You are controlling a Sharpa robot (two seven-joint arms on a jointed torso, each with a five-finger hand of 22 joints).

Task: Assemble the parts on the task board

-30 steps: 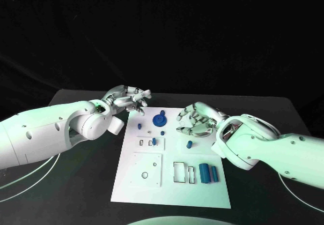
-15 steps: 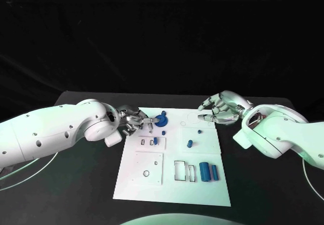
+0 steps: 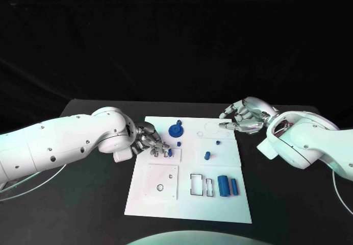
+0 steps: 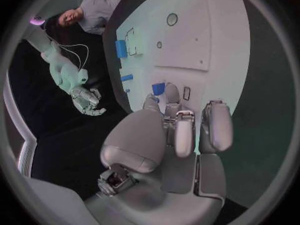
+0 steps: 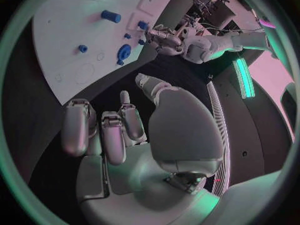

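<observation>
The white task board (image 3: 187,204) lies mid-table. My left hand (image 3: 151,143) hovers low over its left side, fingers half curled, fingertips (image 4: 152,102) right beside a small blue part (image 3: 169,152) (image 4: 158,88); nothing is in the hand. A blue round part (image 3: 175,130) stands near the far edge. A short blue peg (image 3: 207,154) lies in the middle, and two blue blocks (image 3: 227,187) lie near the front right. My right hand (image 3: 246,116) floats by the board's far right corner, fingers loosely bent, holding nothing. The right wrist view shows the board (image 5: 69,55) and my left hand (image 5: 164,37) beyond.
Two tinier blue parts (image 3: 179,144) (image 3: 218,142) sit between the round part and the peg. Rectangular cut-outs (image 3: 200,186) and a round hole (image 3: 158,190) mark the board's near half. Bare black table (image 3: 294,204) surrounds the board.
My left hand has come down from beyond the board's far left corner to the small blue part. My right hand has drawn back from the board's middle to its far right corner.
</observation>
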